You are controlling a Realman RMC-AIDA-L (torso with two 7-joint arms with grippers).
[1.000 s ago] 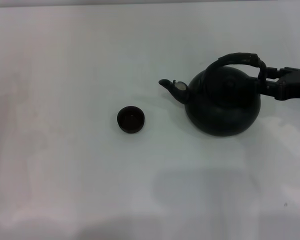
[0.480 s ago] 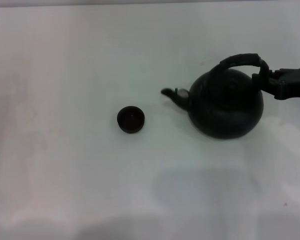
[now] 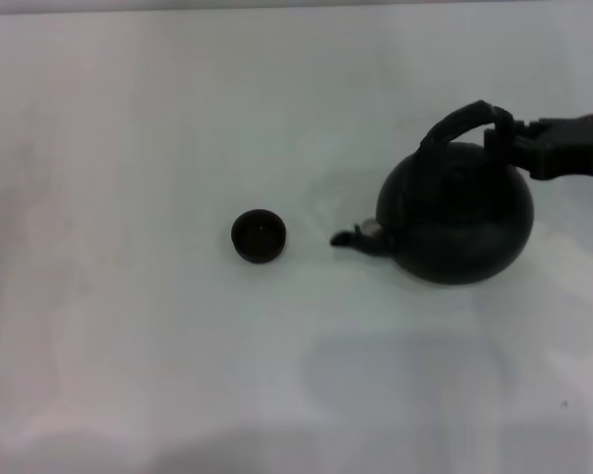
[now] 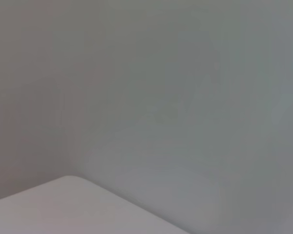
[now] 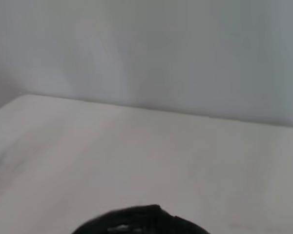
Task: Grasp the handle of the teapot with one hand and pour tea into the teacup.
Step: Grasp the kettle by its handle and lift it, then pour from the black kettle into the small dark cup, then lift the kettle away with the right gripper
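- The teapot (image 3: 457, 219) is seen at the right of the head view, tipped, with its spout (image 3: 354, 236) pointed left and down toward the cup (image 3: 258, 235), which sits near the frame's centre, apart from the spout.
- The handle (image 3: 460, 122) is pinched at its right end by the right gripper (image 3: 502, 136), entering from the right edge.
- The pot is judged heavy, rigid and top-loaded; a hold at the hoop's end lets it swing, so a firm grip is called for.
- The cup is judged light and easily knocked.
- Open table (image 3: 128, 346) is left all around; the right frame edge lies close.
- The left gripper is not shown.
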